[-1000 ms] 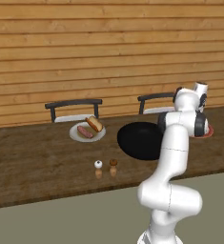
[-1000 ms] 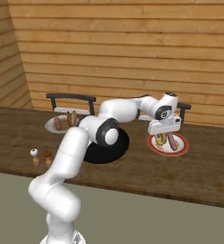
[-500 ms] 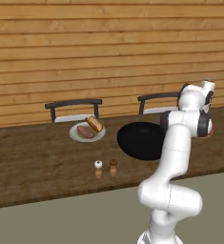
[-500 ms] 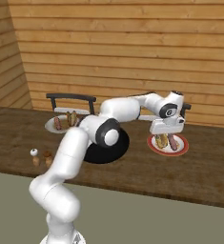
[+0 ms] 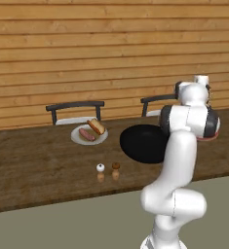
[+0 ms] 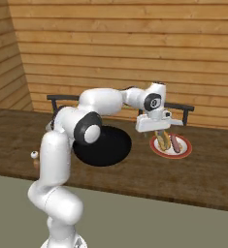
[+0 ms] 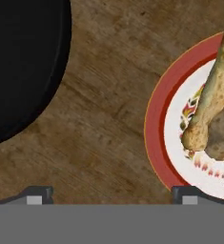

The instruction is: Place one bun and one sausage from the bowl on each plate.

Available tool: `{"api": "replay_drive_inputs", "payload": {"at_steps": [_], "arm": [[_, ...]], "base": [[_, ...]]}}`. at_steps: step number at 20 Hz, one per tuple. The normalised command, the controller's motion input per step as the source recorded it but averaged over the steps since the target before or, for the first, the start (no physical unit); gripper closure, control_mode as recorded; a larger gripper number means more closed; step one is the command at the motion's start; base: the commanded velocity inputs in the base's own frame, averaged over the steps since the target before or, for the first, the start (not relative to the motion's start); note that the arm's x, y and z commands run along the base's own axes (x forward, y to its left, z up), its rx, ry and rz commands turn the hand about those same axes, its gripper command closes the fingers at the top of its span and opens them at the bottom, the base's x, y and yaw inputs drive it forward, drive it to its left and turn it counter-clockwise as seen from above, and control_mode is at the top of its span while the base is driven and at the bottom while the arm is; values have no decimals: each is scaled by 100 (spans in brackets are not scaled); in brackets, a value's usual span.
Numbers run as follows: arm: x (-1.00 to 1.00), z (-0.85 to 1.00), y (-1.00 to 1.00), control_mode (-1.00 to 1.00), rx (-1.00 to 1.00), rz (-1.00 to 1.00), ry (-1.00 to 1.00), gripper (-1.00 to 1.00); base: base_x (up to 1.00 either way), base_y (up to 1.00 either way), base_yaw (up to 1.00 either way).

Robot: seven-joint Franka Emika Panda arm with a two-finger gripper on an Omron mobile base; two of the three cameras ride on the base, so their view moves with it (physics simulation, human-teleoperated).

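Nearby, 2 shakers and 2 chairs beyond the bowl.

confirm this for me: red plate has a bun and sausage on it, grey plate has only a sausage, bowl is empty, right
Not quite. The grey plate holds a bun beside its sausage, as the left base view shows. The rest stands: the red plate has a bun and a sausage, and the bowl is empty.

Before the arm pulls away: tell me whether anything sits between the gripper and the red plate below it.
Nothing visible does. The open gripper hangs just above the red plate, which already carries a bun and a sausage; the black bowl lies off to one side.
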Motion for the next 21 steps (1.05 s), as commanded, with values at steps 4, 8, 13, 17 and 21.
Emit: {"api": "replay_drive_inputs", "payload": {"at_steps": [4,8,13,17,21], "arm": [[-32,82,100,-100,-27,15,13,-100],[-50,88,100,-100,-8,4,0,-100],[-61,8,99,-100,0,0,-4,-100],[-44,0,57,-100,4,1,-12,-100],[-18,0,2,-100,3,0,-14,-100]], "base": [[0,0,0],[0,0,0],[0,0,0],[0,0,0],[0,0,0]]}}
